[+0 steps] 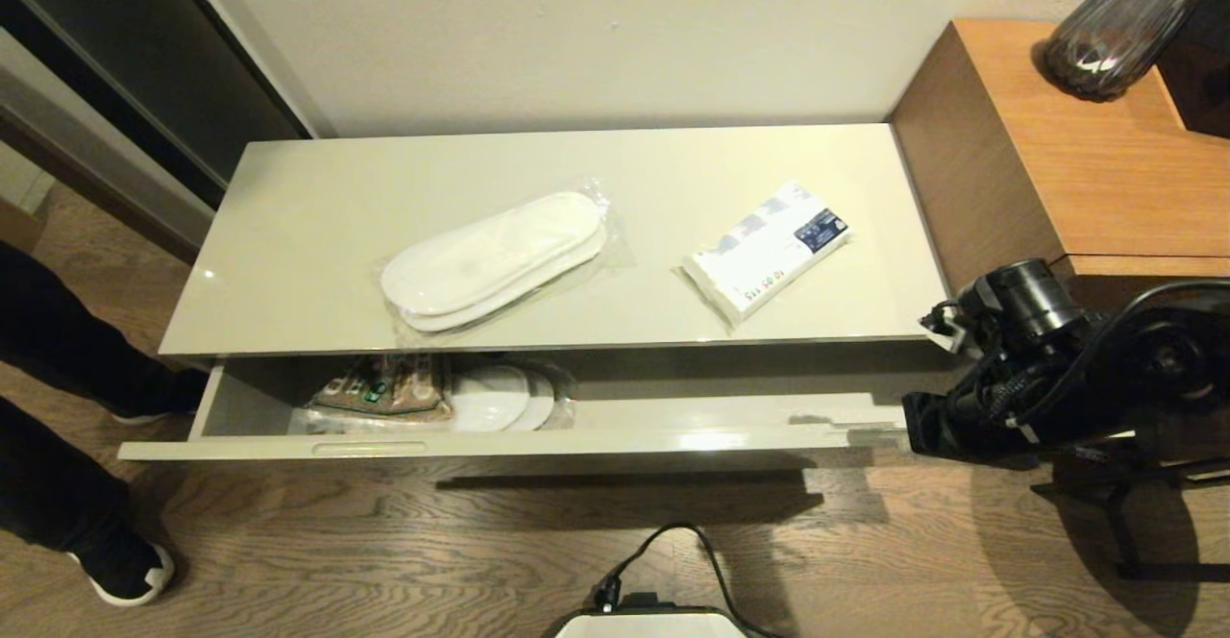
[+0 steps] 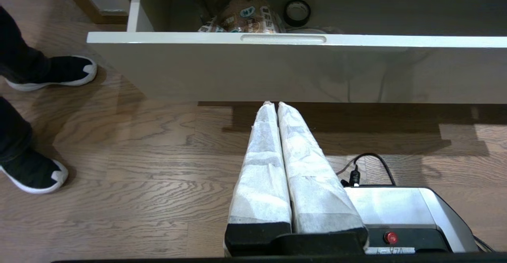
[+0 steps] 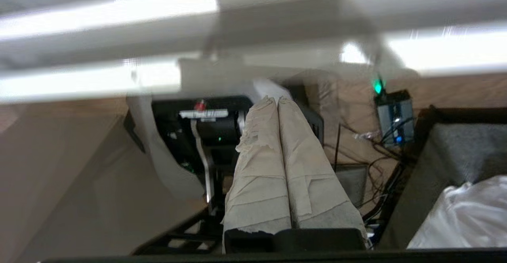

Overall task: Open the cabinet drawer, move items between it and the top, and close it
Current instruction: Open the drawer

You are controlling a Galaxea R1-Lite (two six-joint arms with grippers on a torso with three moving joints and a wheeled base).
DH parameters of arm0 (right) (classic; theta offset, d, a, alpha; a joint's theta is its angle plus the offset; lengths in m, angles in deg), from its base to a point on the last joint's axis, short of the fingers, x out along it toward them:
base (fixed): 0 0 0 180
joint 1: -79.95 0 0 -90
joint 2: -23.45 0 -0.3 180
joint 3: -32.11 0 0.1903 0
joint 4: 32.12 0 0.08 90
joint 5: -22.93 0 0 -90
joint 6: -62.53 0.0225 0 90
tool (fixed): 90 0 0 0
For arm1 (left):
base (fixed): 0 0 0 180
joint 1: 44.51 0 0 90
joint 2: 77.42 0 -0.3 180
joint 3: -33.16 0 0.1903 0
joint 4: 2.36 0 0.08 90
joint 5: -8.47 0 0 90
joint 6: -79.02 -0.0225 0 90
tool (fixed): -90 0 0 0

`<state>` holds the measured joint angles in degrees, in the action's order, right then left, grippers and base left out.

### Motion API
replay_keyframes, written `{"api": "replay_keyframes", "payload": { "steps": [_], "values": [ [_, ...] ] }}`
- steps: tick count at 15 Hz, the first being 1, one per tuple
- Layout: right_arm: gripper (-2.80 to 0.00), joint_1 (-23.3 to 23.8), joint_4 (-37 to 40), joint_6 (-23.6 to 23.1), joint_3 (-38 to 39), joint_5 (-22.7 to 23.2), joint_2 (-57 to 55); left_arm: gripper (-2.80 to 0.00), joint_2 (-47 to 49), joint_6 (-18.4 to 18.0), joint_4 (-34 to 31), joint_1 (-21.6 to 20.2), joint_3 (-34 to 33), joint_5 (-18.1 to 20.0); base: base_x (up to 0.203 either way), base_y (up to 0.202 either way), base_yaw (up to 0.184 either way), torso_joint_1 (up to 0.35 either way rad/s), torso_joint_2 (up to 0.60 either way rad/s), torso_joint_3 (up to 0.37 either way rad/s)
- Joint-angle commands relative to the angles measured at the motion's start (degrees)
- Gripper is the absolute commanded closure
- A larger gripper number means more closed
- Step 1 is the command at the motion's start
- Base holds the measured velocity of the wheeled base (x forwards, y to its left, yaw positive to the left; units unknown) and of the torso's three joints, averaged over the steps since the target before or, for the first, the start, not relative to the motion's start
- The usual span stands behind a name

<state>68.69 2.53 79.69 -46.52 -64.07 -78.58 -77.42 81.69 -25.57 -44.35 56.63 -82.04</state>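
The cabinet drawer (image 1: 615, 440) stands pulled partway out under the top (image 1: 317, 206); its slot handle (image 2: 283, 39) faces me. On the top lie the plastic-wrapped white slippers (image 1: 495, 258) and, to their right, the tissue pack (image 1: 769, 249). Inside the drawer, another white wrapped pair (image 1: 500, 398) sits beside a brown printed packet (image 1: 384, 386) and a black ring (image 2: 297, 12). My left gripper (image 2: 273, 104) is shut and empty, well above the floor in front of the drawer. My right gripper (image 3: 273, 98) is shut and empty; its arm (image 1: 1047, 369) is by the drawer's right end.
A person's feet (image 1: 120, 571) stand on the wooden floor left of the drawer. A higher orange-brown wooden surface (image 1: 1086, 158) with a dark glass vase (image 1: 1115, 33) adjoins the cabinet on the right. My base (image 2: 396, 211) and its cable lie in front.
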Motion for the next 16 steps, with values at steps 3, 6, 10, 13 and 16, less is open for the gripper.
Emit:
{"api": "replay_keyframes", "payload": {
  "steps": [3,6,10,13,16],
  "values": [
    [0.0,-1.19,-0.91,1.47,5.52,0.07,5.39,0.0,0.0,0.05,0.02,0.02,-0.01,-0.02,0.0,0.0,0.0,0.0,0.0,0.0],
    [0.0,-1.12,-1.0,1.41,4.74,0.07,4.51,0.0,0.0,0.05,0.02,0.02,-0.01,-0.02,0.0,0.0,0.0,0.0,0.0,0.0],
    [0.0,-1.13,-1.1,1.48,2.14,0.08,2.06,0.0,0.0,0.05,-0.05,0.02,-0.01,-0.02,0.0,0.0,0.0,0.0,0.0,0.0],
    [0.0,-1.05,-6.82,2.16,1.67,-0.2,-1.39,0.0,0.0,0.05,0.02,0.02,-0.01,-0.02,0.0,0.0,0.0,0.0,0.0,0.0],
    [0.0,-1.04,-11.0,2.97,1.31,-1.07,-3.89,0.0,0.0,0.05,0.02,0.02,-0.01,-0.02,0.0,0.0,0.0,0.0,0.0,0.0]
  ]
}}
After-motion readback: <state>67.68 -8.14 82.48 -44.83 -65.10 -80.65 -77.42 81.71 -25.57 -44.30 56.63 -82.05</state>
